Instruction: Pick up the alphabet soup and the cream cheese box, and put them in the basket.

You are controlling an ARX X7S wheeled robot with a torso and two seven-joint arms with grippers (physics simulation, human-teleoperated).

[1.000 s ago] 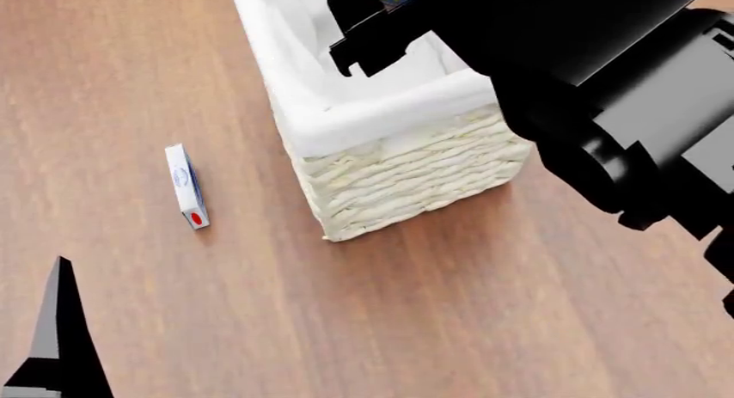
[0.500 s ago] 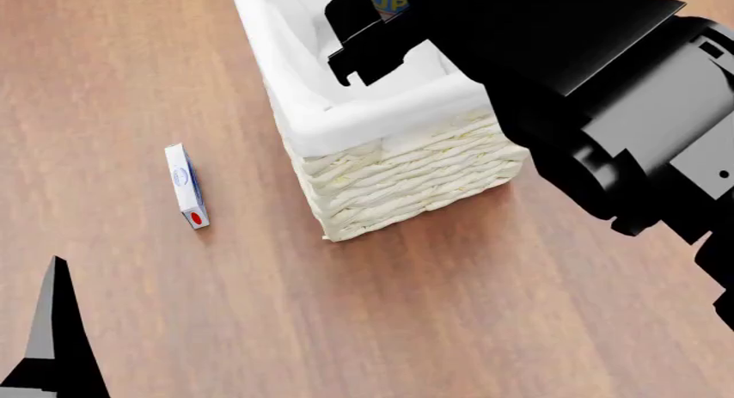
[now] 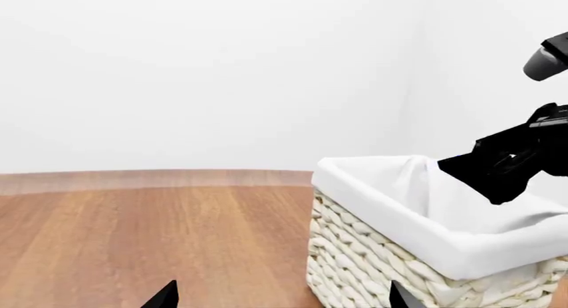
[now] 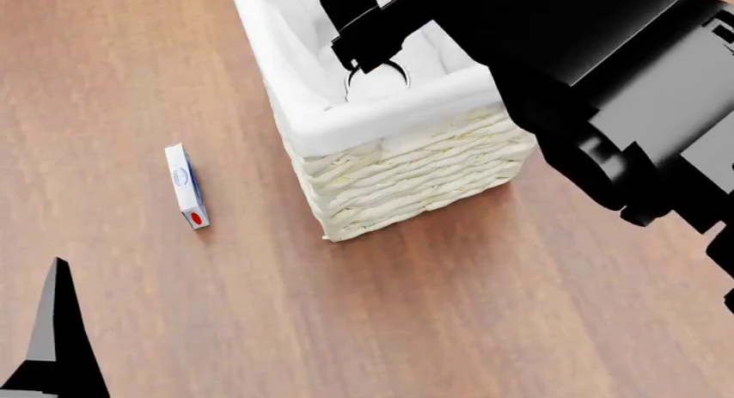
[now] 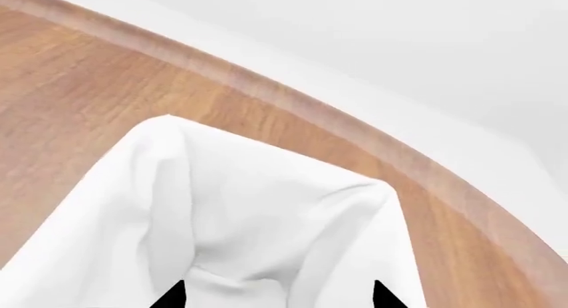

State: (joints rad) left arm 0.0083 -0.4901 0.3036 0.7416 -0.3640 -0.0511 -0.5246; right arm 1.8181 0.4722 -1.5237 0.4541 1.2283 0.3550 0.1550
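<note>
Over the basket (image 4: 390, 170) hangs the right hand (image 4: 364, 39), fingers spread apart and gripping nothing; a round can rim shows inside the lining just below it. Left of the basket, well apart, the cream cheese box (image 4: 185, 186) lies on the desk (image 4: 482, 321). Left hand (image 3: 279, 298): fingertips apart, nothing between them.

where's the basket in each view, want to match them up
Head view: basket at top centre, right gripper over its opening.
Left wrist view: basket in the near corner, black right arm above it.
Right wrist view: only its white cloth lining.
Shared landmark: the lining.
</note>
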